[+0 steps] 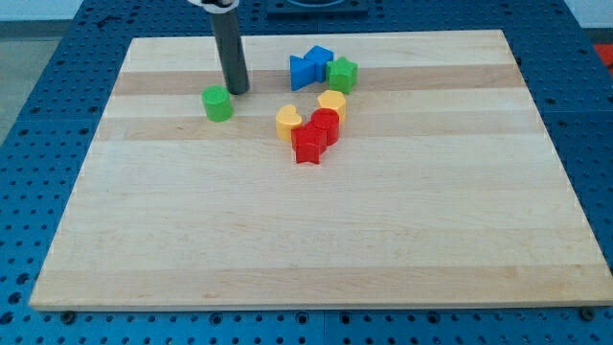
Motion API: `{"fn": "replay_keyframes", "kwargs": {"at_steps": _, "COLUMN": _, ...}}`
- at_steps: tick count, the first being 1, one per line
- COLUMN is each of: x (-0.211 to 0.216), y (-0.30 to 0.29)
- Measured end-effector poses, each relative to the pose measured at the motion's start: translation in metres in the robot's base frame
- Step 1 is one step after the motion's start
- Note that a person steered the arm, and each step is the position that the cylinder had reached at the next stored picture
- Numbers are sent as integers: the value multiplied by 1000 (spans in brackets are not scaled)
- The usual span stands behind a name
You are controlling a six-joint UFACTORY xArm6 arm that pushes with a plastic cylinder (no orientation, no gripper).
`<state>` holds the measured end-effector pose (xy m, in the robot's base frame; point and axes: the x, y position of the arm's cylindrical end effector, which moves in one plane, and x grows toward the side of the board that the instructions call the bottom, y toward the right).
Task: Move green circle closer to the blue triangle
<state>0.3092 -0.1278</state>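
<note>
Eight blocks on the wooden board (383,240), all in the upper half. Green circle (217,103) sits alone toward the view's left, well apart from the rest. My tip (238,90) is down on the board just beside it, on its upper-right side; can't tell if it's actually touching. No gripper on this arm, just the dark rod, so nothing opens or closes and nothing is held. Blue triangle (303,72) is near the view's top centre, touching a second blue block (321,59) behind it (shape unclear), with a green star-like block (342,73) against their right side. Below that cluster: yellow heart (287,121), another yellow block (331,103), shape unclear, a red cylinder-like block (326,125) and a red star-like block (308,145), all packed together. No brands, labels or readable writing anywhere. Blue perforated table (57,77) surrounds the board.
</note>
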Motion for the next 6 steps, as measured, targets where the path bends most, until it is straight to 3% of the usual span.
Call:
{"fn": "replay_keyframes", "kwargs": {"at_steps": 2, "x": 16, "y": -83}}
{"fn": "replay_keyframes", "kwargs": {"at_steps": 3, "x": 43, "y": -93}}
{"fn": "replay_keyframes", "kwargs": {"at_steps": 5, "x": 43, "y": -3}}
{"fn": "replay_keyframes", "kwargs": {"at_steps": 6, "x": 19, "y": 35}}
